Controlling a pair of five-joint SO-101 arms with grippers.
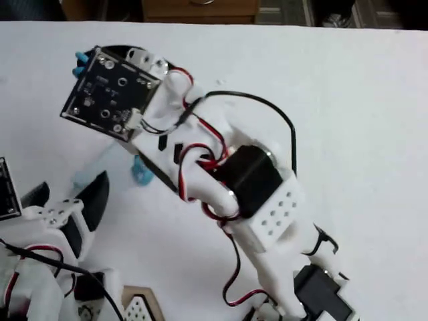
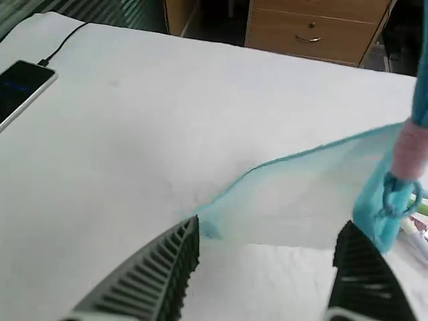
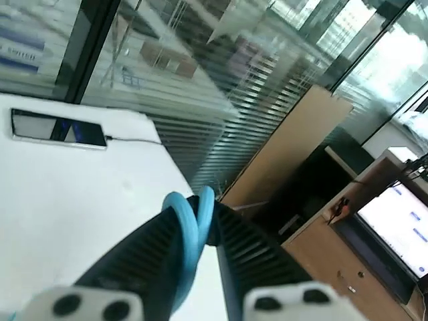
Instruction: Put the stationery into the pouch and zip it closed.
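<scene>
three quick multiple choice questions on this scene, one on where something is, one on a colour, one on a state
1. Where does the phone lie?
A) on the white table
B) on a chair
C) on the floor

2. What colour is the edge of the pouch?
A) red
B) light blue
C) yellow

3. How is the right hand?
A) wide open
B) shut on a pen
C) shut on a blue loop

Answers:
1 A, it lies flat on the tabletop with a cable plugged in.
2 B, the left wrist view shows a light blue rim.
3 C, the right wrist view shows its fingers pinching the loop.
</scene>
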